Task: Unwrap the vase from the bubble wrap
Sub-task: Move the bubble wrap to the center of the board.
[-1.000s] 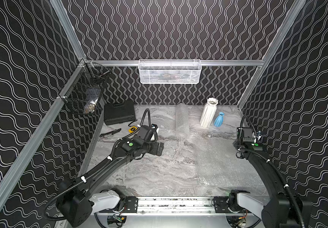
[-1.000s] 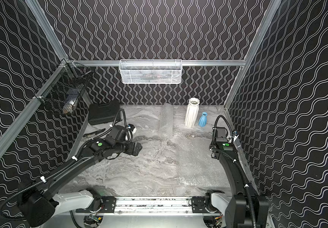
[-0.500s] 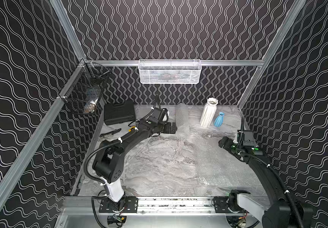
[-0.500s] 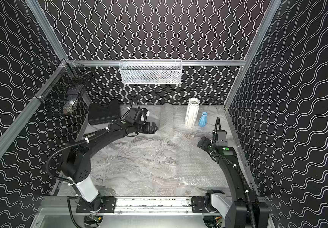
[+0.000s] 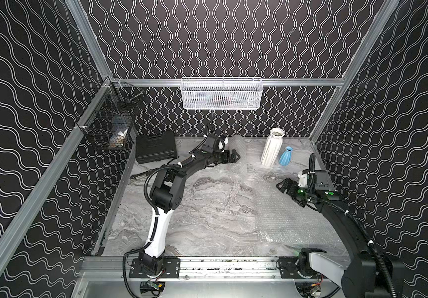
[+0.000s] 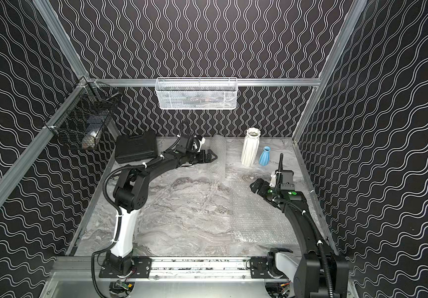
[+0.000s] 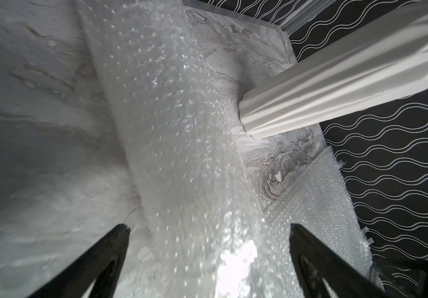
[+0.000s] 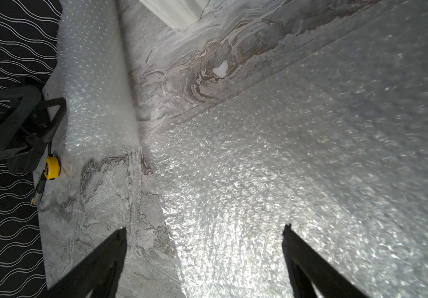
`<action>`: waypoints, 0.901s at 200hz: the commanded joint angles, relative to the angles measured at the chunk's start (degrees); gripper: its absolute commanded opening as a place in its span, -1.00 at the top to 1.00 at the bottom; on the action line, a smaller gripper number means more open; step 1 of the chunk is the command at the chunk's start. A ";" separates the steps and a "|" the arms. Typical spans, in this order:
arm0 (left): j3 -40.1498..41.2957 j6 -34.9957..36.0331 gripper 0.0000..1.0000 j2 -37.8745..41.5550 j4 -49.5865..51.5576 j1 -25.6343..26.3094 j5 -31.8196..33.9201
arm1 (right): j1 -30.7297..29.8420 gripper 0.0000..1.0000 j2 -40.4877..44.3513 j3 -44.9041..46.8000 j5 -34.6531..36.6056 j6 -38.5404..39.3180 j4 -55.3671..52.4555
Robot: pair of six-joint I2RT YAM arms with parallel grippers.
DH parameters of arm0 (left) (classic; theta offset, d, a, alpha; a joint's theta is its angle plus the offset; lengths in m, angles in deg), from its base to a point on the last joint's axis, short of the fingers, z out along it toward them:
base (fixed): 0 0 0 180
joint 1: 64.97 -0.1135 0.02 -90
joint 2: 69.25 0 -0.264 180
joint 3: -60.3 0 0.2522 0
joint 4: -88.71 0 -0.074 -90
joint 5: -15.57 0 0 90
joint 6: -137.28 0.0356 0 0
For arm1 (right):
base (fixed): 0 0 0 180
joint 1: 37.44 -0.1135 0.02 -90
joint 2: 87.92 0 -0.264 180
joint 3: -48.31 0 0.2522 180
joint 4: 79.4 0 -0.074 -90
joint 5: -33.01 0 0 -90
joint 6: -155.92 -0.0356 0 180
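Note:
A roll of bubble wrap point(image 5: 238, 152) point(image 6: 219, 152) lies at the back of the table; what it holds is hidden. My left gripper point(image 5: 235, 156) point(image 7: 209, 227) is open right at the roll point(image 7: 176, 134), which runs out from between its fingers. A white ribbed vase point(image 5: 272, 151) point(image 7: 336, 85) and a small blue vase point(image 5: 286, 156) stand bare to the right. My right gripper point(image 5: 282, 185) point(image 8: 205, 228) hangs open and empty over a flat bubble wrap sheet point(image 5: 280, 214) point(image 8: 311, 154).
A black case point(image 5: 155, 149) lies at the back left, with a yellow tape measure point(image 8: 51, 167) and hand tools point(image 5: 140, 175) near the left wall. A black wire basket point(image 5: 109, 123) and a white mesh basket point(image 5: 220, 94) hang on the walls.
The left arm has swung from the table's left middle to the back, bringing its open gripper to the roll. The right gripper has turned out over the flat sheet.

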 commanded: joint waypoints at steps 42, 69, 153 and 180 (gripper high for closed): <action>-13.01 0.00 -0.99 -10.59 3.40 -0.17 -1.74 | -0.13 -0.92 -1.13 0.79 -3.38 -0.77 3.04; -13.03 -0.90 -0.99 -12.12 2.44 -0.12 -3.75 | -0.22 -0.97 -2.41 0.45 -4.25 -0.66 3.14; 8.24 -2.98 -0.85 0.55 -5.12 -0.18 -0.63 | -1.52 -0.98 -4.08 0.92 -5.40 0.53 3.71; 14.93 -2.47 -0.76 5.04 -6.43 -0.18 0.39 | -1.96 -0.98 -4.45 1.28 -5.46 0.95 3.95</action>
